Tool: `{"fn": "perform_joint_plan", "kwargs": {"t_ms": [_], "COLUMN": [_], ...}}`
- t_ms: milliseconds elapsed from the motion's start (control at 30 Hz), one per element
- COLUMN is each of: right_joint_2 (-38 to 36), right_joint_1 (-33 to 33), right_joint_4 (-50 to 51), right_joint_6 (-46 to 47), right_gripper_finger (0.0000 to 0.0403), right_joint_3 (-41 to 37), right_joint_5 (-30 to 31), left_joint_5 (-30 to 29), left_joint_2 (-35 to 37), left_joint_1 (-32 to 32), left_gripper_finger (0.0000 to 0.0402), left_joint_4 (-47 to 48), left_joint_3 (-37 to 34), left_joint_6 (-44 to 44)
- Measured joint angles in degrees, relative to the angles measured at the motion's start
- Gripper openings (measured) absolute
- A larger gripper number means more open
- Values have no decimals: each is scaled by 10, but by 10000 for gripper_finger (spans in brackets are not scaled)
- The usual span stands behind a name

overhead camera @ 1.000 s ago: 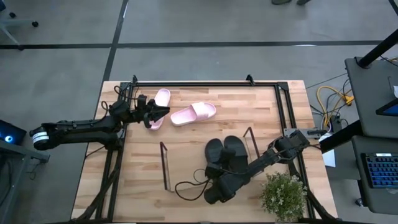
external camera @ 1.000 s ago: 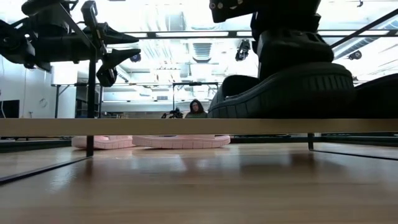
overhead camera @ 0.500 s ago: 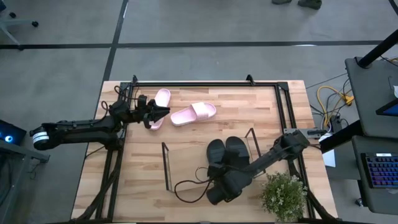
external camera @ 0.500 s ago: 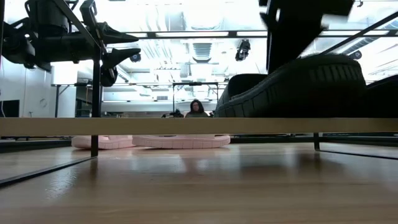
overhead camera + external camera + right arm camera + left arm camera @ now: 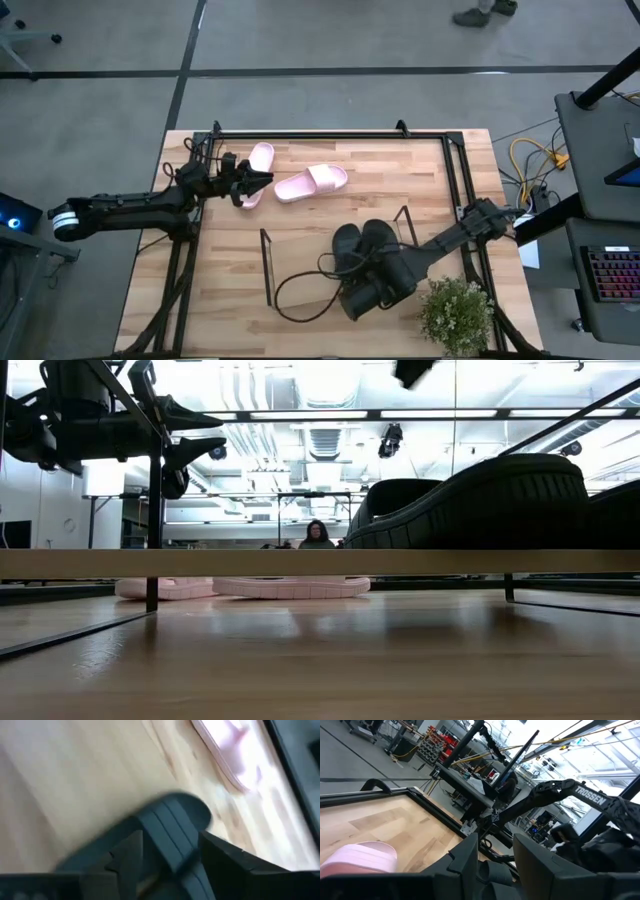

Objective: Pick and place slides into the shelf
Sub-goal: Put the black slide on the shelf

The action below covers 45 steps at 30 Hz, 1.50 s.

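- Seen from above, a wooden table (image 5: 300, 290) carried a low wire shelf (image 5: 265, 265) near its front edge, with thin black end frames and a see-through base.
- Two black slides (image 5: 362, 245) stood side by side at the right end of the shelf, close against its right-hand frame. At table height, one black slide (image 5: 480, 500) sat on the shelf's pale front rail.
- Two pink slides lay on the table behind the shelf, well apart from it: one pink slide (image 5: 311, 182) rested flat near the middle of the back edge, the other pink slide (image 5: 255, 170) just to its left.
- The right gripper (image 5: 365, 297) was rising, well above the black slides. In its wrist view the fingers (image 5: 125, 855) stood apart above the black slides (image 5: 172, 827), clamping nothing, with the slides below them.
- The left gripper (image 5: 252, 183) hung over the farther-left pink slide. Its fingers (image 5: 467, 857) were parted and empty, with a pink slide (image 5: 357, 862) just beside them.
- By my judgement, the task stood about half done: both black slides were on the shelf, and both pink ones remained to be picked up and placed in the free left part.
- A potted plant (image 5: 455, 312) stood at the table's front right corner.
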<state>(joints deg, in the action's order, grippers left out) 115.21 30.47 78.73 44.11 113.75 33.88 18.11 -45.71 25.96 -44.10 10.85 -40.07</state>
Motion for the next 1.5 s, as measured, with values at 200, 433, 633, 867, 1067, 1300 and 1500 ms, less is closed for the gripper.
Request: {"fn": "perform_joint_plan", "kwargs": {"t_ms": [200,433,633,867,1067,1300,1500], "right_joint_2": [-20,-6,11,11,12,12,12], "right_joint_1": [-38,-101,-124,-129,-130,-130,-132], "right_joint_4": [-96,-108,-116,-168,-180,-249,-253], "right_joint_6": [-90,-181,-243,-262,-267,-276,-276], "right_gripper_finger": [77,11,8,8,8,8,8], "right_joint_3": [-1,-1,-1,-23,-65,-97,-133], "right_joint_5": [-68,-166,-212,-225,-237,-253,-251], "left_joint_5": [0,0,-1,-1,-1,-1,-1], "left_joint_2": [0,0,0,0,0,0,0], "left_joint_1": [0,0,0,0,0,0,0], "left_gripper_finger": [110,110,110,110,110,110,110], "left_joint_4": [0,-1,-5,-5,-5,-5,-5], "left_joint_3": [0,0,0,0,0,0,0], "left_joint_6": [0,0,0,1,5,5,5]}}
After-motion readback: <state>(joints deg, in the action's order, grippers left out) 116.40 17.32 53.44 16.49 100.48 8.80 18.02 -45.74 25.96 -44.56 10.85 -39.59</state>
